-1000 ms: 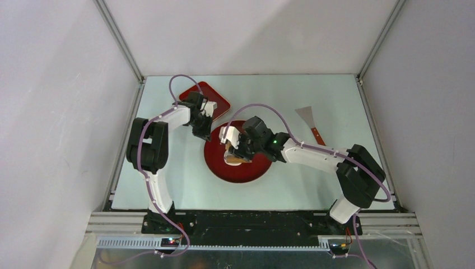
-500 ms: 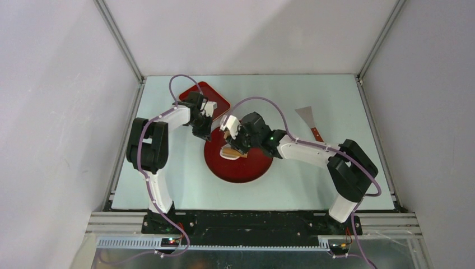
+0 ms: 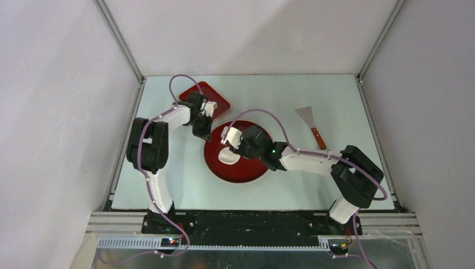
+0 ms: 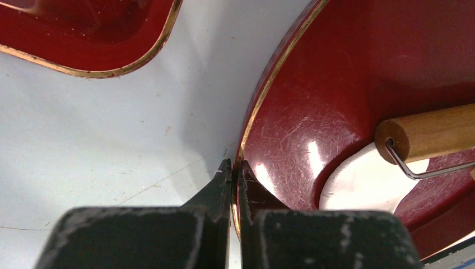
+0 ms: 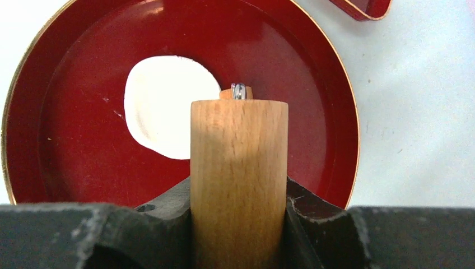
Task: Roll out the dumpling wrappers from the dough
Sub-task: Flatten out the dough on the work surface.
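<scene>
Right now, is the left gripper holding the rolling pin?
No, left gripper pinches the round plate; the right gripper holds the rolling pin.

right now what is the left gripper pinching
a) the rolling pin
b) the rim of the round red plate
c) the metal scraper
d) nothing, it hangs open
b: in the left wrist view the left gripper is closed on the gold-edged rim of the round red plate, while the rolling pin sits in the right gripper.
</scene>
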Controlling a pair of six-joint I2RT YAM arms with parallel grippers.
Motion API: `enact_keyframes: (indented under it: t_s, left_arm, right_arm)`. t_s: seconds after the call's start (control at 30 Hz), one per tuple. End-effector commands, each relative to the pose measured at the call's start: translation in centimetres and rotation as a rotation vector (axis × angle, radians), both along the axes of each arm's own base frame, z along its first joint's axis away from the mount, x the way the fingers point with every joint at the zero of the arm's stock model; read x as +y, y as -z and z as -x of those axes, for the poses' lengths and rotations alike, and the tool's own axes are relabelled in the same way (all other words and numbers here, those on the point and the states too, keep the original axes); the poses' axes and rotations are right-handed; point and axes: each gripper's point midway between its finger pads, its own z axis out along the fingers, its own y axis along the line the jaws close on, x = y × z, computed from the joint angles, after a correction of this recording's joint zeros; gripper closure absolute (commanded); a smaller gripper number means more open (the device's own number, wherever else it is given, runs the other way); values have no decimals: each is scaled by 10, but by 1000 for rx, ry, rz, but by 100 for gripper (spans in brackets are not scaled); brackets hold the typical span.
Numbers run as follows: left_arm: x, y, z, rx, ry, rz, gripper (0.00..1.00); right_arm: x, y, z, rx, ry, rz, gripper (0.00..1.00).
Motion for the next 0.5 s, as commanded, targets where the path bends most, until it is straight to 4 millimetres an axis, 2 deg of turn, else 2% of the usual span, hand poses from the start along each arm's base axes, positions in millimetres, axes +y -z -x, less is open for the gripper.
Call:
enact_keyframes:
  t_s: [0.0,0.03,0.1,0.2,0.27,0.33,0.47]
  left_arm:
    - [5,14,0,26,-22,-45,100]
    - [5,14,1,26,-22,-46,100]
    - [5,15,1,28,-22,-46,100]
    - [5,14,0,26,-22,-45,100]
    - [5,15,1,27,-21,-46,100]
    - [5,14,0,25,-20,-46,100]
    - [5,15,0,26,-20,-46,100]
  right_arm:
    - [-16,18,3,-78,68,125,100]
    - [-21,1,-15,-173,144,121,100]
    - [-28,-26,-35,-282,226,109,100]
    - [-25,-62,-42,-336,238,60,100]
    - [-15,-77,-35,-339,197,18,100]
    - [-1,-84,-22,-339,136,-8,100]
    - [23,-73,2,-345,49,12,100]
